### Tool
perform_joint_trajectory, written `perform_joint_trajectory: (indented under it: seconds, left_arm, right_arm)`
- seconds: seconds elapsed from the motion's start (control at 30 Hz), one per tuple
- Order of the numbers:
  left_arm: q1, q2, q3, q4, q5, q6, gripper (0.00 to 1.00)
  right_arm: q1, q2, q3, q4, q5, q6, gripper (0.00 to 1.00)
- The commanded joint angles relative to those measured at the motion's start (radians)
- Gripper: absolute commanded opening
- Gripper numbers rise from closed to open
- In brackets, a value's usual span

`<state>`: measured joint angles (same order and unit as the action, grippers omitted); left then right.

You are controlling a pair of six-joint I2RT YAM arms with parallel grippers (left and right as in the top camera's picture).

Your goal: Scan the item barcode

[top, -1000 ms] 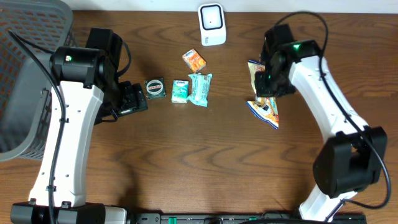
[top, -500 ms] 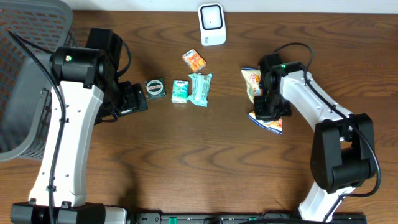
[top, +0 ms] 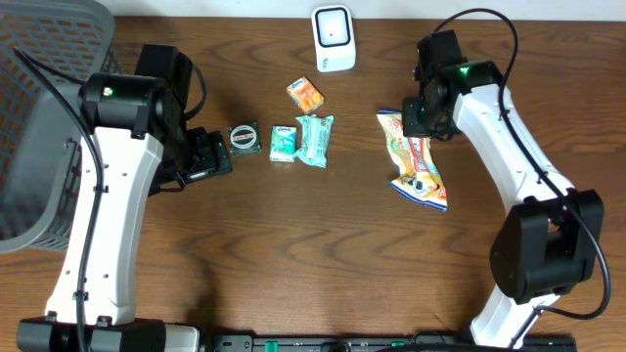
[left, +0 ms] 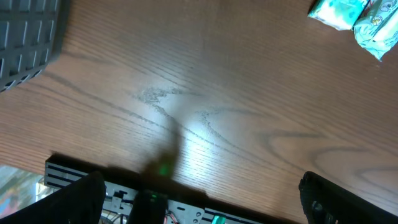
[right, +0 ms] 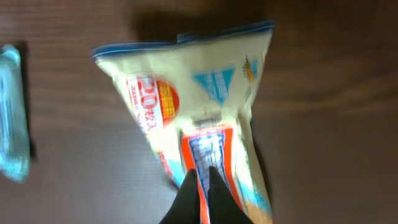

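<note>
The wooden table (top: 323,244) carries a white scanner (top: 334,39) at the middle of its far edge. Nearer the centre lie an orange packet (top: 305,95), a dark square packet (top: 244,139), and two teal packets (top: 284,143) (top: 315,140) side by side. A snack bag (top: 419,171) lies toward the right edge.

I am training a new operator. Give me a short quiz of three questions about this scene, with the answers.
1. True or false: the right gripper is shut on the snack bag.
2. Which lies nearest the white scanner? A orange packet; B dark tin; C grey basket.
3. Fill in: the left gripper stands ___ and holds nothing.
Key: 1 false; 2 A; 3 open.
</note>
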<state>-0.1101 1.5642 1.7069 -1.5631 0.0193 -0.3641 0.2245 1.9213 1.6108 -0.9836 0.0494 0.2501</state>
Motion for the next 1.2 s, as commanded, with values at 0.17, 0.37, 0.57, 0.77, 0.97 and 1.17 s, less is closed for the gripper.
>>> perform_joint_trajectory:
  seconds: [0.17, 0.37, 0.57, 0.77, 0.97, 1.17]
  left_arm:
    - [0.002, 0.004, -0.002, -0.003, -0.013, -0.005, 0.97]
    - [0.002, 0.004, -0.002, -0.003, -0.013, -0.005, 0.98]
    - [0.002, 0.004, -0.002, -0.003, -0.013, -0.005, 0.98]
    - [0.002, 0.004, -0.002, -0.003, -0.013, -0.005, 0.98]
    - [0.002, 0.004, -0.002, -0.003, -0.013, -0.005, 0.98]
    - [0.002, 0.004, -0.002, -0.003, -0.013, -0.005, 0.98]
  right_arm:
    - [-0.003, -0.005, -0.303, 0.327, 0.015, 0.080, 0.08]
    - [-0.003, -0.005, -0.434, 0.446, -0.003, 0.090, 0.16]
    - [-0.021, -0.022, -0.229, 0.204, -0.002, 0.063, 0.29]
    - [-0.020, -0.022, 0.017, -0.160, -0.026, 0.014, 0.28]
    - [-0.009, -0.021, -0.043, -0.309, -0.009, -0.023, 0.15]
    - [-0.011, -0.021, -0.250, -0.195, 0.000, -0.019, 0.17]
